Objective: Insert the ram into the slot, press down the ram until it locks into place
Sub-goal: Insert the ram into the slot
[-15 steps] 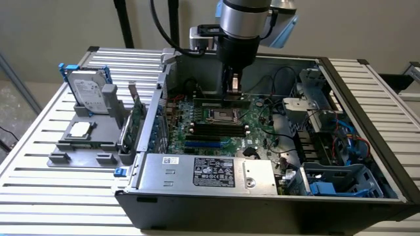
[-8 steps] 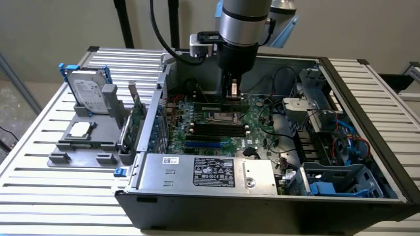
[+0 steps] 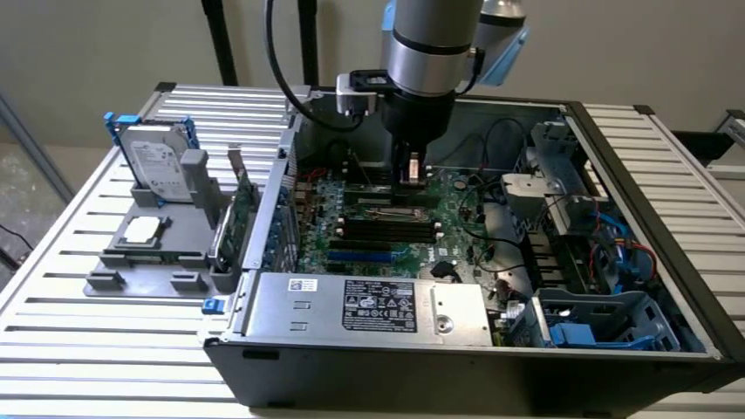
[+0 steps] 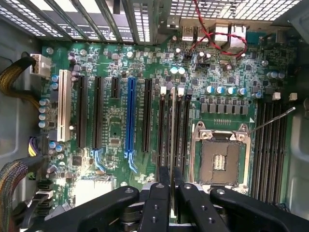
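My gripper (image 3: 410,177) hangs inside the open computer case (image 3: 652,218), just above the green motherboard (image 3: 454,236). It is shut on the ram (image 4: 172,125), which I see edge-on in the wrist view as a thin pale strip running away from the fingertips (image 4: 163,175). The strip lies along a bank of long black memory slots (image 4: 185,125) beside the bare CPU socket (image 4: 219,162). I cannot tell whether the ram's lower edge touches a slot. In the exterior view the ram (image 3: 411,166) shows as a short piece between the fingers.
Another bank of black slots (image 4: 270,145) lies past the socket. A blue slot (image 4: 130,116) and a white slot (image 4: 62,106) run parallel. Red wires (image 4: 212,36) loop near the rear ports. Outside the case stand a grey fixture (image 3: 152,244) with a hard drive (image 3: 157,161) and an upright green card (image 3: 241,214).
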